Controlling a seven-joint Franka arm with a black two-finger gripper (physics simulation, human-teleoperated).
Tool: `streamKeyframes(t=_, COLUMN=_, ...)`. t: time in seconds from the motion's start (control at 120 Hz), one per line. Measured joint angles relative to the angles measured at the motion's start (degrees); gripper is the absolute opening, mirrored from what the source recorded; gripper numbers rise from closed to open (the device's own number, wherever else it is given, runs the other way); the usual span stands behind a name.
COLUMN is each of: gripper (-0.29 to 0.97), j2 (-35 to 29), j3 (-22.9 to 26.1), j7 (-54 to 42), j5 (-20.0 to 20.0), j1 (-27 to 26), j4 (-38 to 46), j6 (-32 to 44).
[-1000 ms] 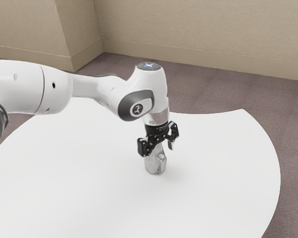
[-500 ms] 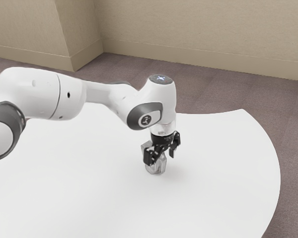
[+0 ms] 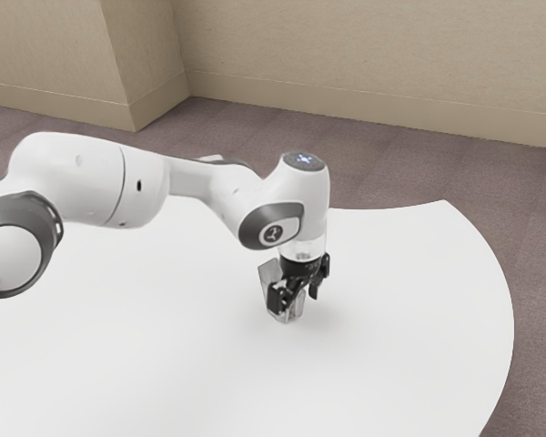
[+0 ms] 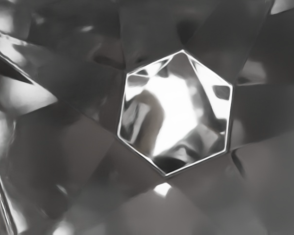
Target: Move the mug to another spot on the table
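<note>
Wrist view looks down into the faceted silver mug (image 4: 175, 112), onto its hexagonal bottom; exterior view shows the gripper (image 3: 298, 289) spread, down at its rim.

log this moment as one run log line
phase: reaching for grasp | gripper: down at mug | mug: upright on table | lifted: not yet

Bright even light, white table (image 3: 419, 300) washed pale, strong mirror glare inside faceted mug (image 4: 176, 112)
</note>
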State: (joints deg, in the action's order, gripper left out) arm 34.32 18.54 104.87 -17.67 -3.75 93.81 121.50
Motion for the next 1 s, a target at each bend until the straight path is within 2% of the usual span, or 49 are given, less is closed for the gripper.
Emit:
streamKeyframes(t=0.075, gripper=0.57, j2=0.15, j3=0.00, j7=0.52, j5=-0.11, j1=-0.02, j4=-0.07, j6=0.00)
streamKeyframes(t=0.258, gripper=0.27, j2=0.02, j3=0.08, j7=1.55, j5=-1.33, j1=-0.27, j4=-0.10, j6=-0.01)
streamKeyframes(t=0.333, gripper=0.20, j2=-0.12, j3=0.09, j7=1.87, j5=-2.01, j1=-0.34, j4=-0.10, j6=-0.05)
streamKeyframes(t=0.525, gripper=0.10, j2=-0.36, j3=0.08, j7=2.73, j5=-5.74, j1=-0.67, j4=-0.10, j6=-0.23)
streamKeyframes(t=0.842, gripper=-0.01, j2=-1.26, j3=0.16, j7=5.70, j5=-14.46, j1=-1.43, j4=0.59, j6=-2.60)
streamKeyframes(t=1.0, gripper=-0.04, j2=-4.23, j3=0.19, j7=7.19, j5=-16.44, j1=-1.58, j4=3.02, j6=-3.40)
